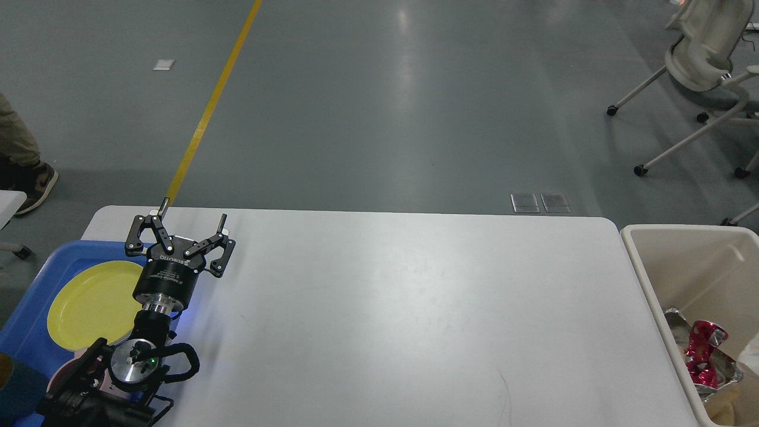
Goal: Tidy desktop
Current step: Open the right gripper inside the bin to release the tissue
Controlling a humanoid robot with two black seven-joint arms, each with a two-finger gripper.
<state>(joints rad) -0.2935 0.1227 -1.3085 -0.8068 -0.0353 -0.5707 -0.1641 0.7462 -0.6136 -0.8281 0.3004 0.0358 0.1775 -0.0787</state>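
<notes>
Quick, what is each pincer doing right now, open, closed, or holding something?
Left pincer: open, holding nothing, over the desktop.
Right pincer: out of view, cannot be told.

Left arm enters from the near-left corner, black, reaching toward the far side. Silver wrist joint with a small green light, then a black cylindrical body. Left gripper (182, 228) at its far end, fingers (140, 233) spread wide apart, nothing between them. Right arm out of frame.
</notes>
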